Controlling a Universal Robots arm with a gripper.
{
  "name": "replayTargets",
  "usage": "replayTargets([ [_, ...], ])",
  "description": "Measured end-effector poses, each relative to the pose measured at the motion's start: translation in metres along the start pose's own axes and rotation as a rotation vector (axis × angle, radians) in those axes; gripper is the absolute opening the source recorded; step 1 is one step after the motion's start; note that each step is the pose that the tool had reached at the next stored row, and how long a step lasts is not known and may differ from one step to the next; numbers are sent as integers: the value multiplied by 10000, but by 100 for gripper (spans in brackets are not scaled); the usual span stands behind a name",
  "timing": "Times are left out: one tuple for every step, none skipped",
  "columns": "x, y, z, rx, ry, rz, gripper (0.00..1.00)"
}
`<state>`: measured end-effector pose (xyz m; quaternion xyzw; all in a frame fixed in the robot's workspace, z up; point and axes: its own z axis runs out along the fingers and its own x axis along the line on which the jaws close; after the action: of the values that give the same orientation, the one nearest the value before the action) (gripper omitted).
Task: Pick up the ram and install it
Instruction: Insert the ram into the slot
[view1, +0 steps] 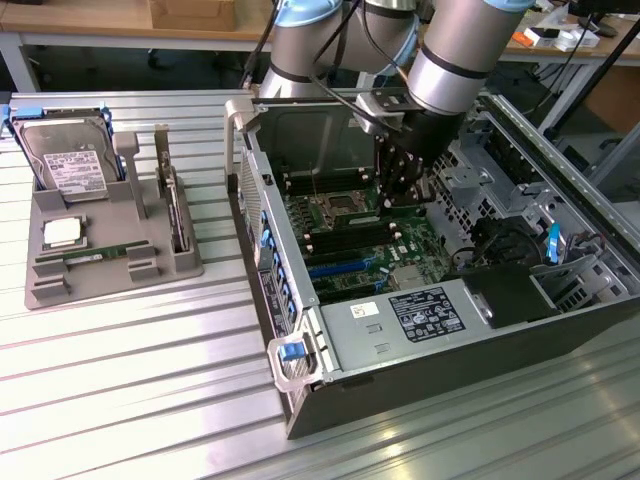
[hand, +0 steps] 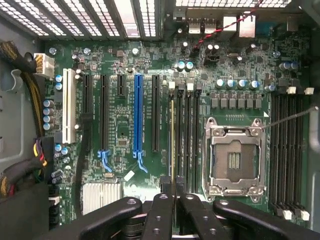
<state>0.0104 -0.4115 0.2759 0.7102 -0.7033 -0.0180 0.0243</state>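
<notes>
My gripper (view1: 400, 195) reaches down into the open computer case (view1: 300, 400) over the motherboard (view1: 350, 245). In the wrist view the gripper (hand: 173, 187) is shut on the ram (hand: 173, 140). The ram shows edge-on as a thin yellow-green line, running along the memory slot farthest from the empty CPU socket (hand: 234, 160) in the bank beside it. Whether the ram is seated in that slot or held just above it, I cannot tell. The black memory slots (hand: 187, 140) beside it are empty.
A grey tray (view1: 110, 215) at the exterior view's left holds a hard drive (view1: 68, 160), a square silver CPU chip (view1: 62, 232) and a green stick (view1: 95, 256). The power supply (view1: 420, 315), drive cage (view1: 500, 190) and cables (hand: 20, 170) crowd the case.
</notes>
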Motion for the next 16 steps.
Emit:
replayTargets([
  [0, 4, 44, 0, 11, 1, 12],
  [-1, 15, 84, 0, 16, 1, 12],
  [-1, 36, 116, 0, 21, 1, 12],
  [-2, 53, 153, 0, 29, 2, 12],
  [-2, 58, 178, 0, 32, 3, 12],
  [-2, 63, 205, 0, 39, 2, 12],
  [-2, 75, 232, 0, 48, 3, 12],
  [-3, 87, 268, -1, 64, 4, 12],
  [-3, 89, 286, -1, 72, 3, 12],
  [-4, 90, 297, -1, 77, 4, 12],
  [-5, 90, 305, -1, 82, 5, 12],
  [-10, 90, 311, 0, 81, 5, 12],
  [-16, 89, 318, 0, 82, 4, 12],
  [-16, 89, 324, -1, 85, 5, 12],
  [-16, 92, 329, -1, 84, 5, 12],
  [-16, 101, 333, 0, 84, 6, 12],
])
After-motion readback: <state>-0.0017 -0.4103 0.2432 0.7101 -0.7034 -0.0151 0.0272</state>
